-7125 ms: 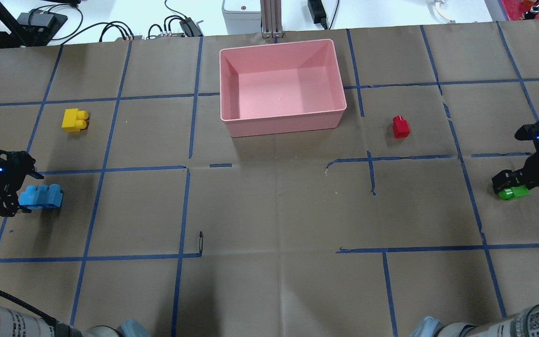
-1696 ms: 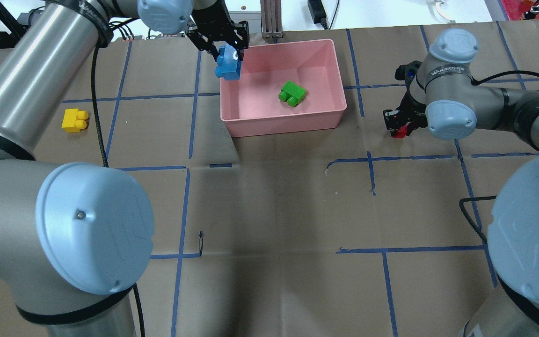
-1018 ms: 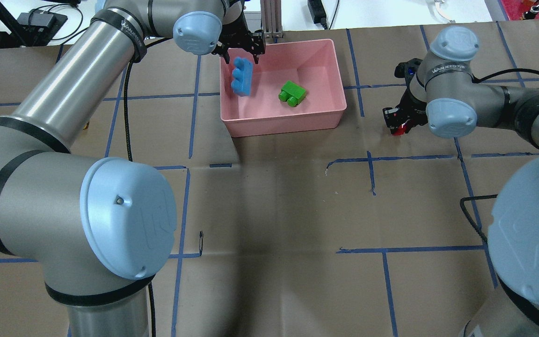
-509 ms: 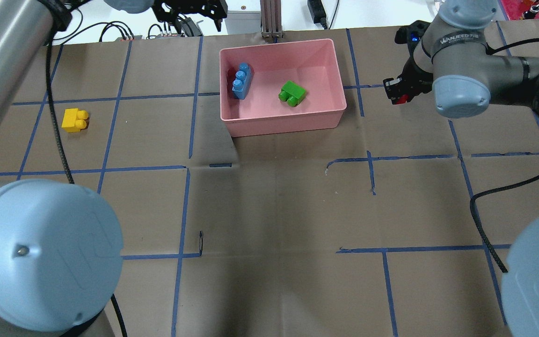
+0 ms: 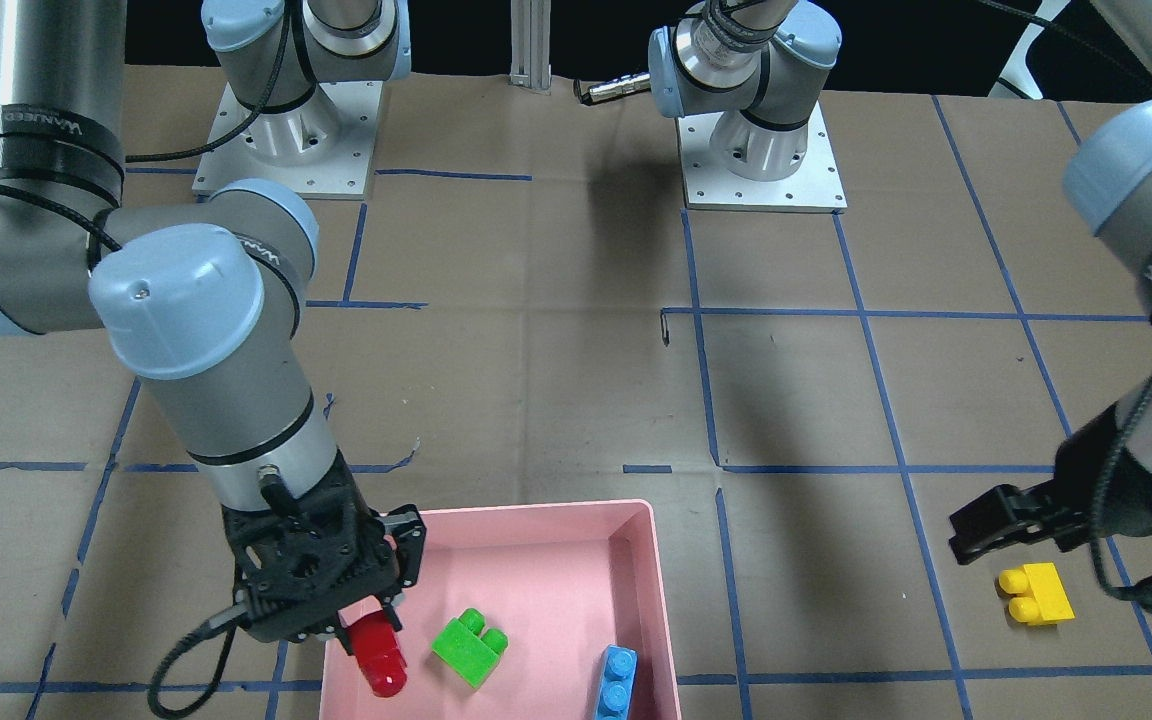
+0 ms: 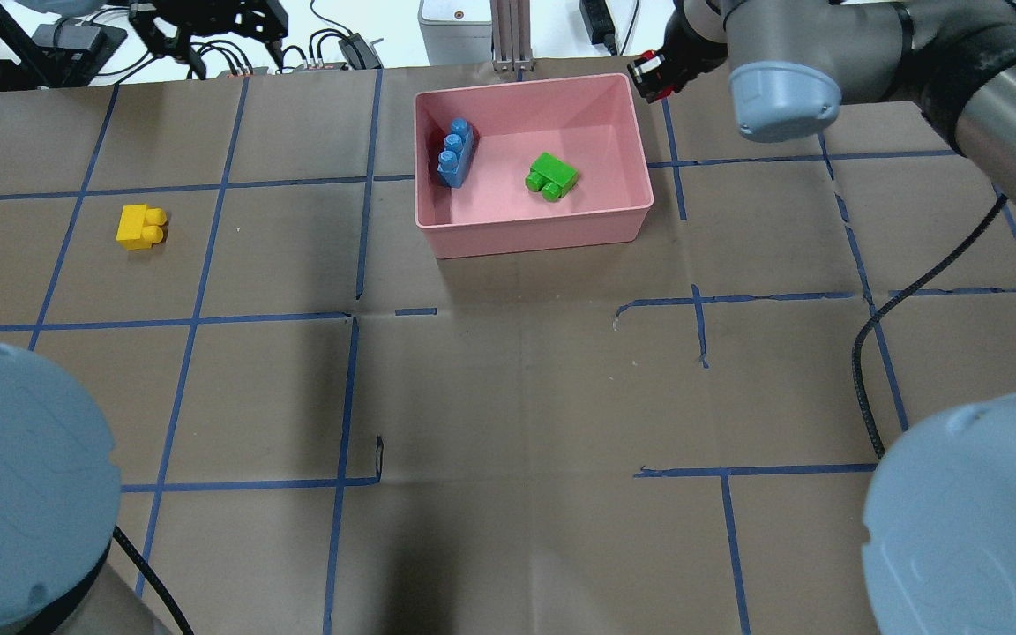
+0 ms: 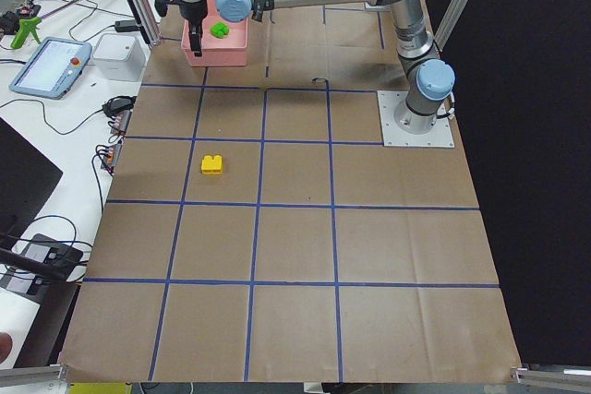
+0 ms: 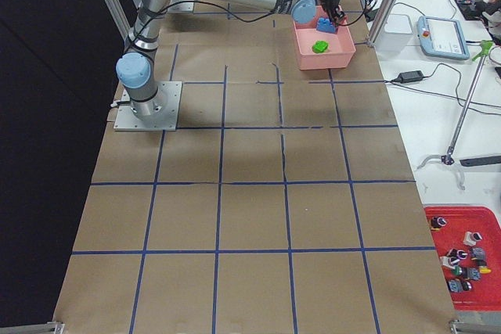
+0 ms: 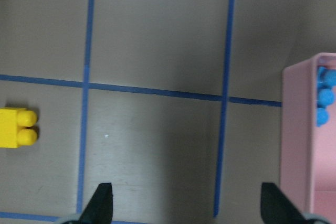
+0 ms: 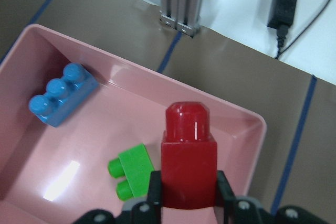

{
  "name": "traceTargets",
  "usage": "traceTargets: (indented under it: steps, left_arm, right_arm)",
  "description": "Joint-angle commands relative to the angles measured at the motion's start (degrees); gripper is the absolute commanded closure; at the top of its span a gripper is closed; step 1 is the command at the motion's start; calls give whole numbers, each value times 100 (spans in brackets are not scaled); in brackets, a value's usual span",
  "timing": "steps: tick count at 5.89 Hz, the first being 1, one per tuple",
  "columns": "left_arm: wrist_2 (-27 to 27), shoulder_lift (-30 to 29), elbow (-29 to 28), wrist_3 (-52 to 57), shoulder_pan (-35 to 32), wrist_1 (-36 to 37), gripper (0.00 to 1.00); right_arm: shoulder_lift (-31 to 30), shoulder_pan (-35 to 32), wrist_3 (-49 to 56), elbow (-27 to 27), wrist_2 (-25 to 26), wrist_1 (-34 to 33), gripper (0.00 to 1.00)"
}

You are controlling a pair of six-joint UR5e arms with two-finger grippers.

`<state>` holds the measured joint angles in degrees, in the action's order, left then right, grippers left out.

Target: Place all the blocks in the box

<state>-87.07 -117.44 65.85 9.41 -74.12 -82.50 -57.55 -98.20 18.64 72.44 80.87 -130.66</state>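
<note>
The pink box (image 6: 534, 240) stands at the table's far middle. The blue brick (image 6: 455, 152) and the green brick (image 6: 552, 175) lie inside it. My right gripper (image 10: 189, 195) is shut on the red brick (image 10: 188, 150) and holds it on its side above the box's far right corner; it also shows in the front view (image 5: 373, 625). The yellow brick (image 6: 142, 227) lies on the table at the left. My left gripper (image 9: 186, 208) is open and empty, high above the table between the box and the yellow brick (image 9: 16, 127).
Blue tape lines cross the brown paper. An aluminium post (image 6: 508, 35), cables and a grey unit stand behind the box at the table's far edge. My own arm links fill the near corners of the overhead view.
My right gripper has carried the red brick from the right of the box to above its far right corner. My open left gripper has moved left, away from the box.
</note>
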Motion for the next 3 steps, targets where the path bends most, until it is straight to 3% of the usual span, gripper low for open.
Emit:
traceTargets:
  steps: [1, 2, 3]
  left_arm:
    - [32, -138, 121, 736, 879, 5, 1]
    - [-3, -383, 251, 764, 1004, 58, 1]
    - [-3, -681, 392, 938, 1144, 380, 2]
  right_arm:
    - [428, -200, 8, -537, -282, 66, 86]
    - [402, -208, 60, -582, -239, 128, 1]
    - [376, -200, 78, -591, -291, 163, 0]
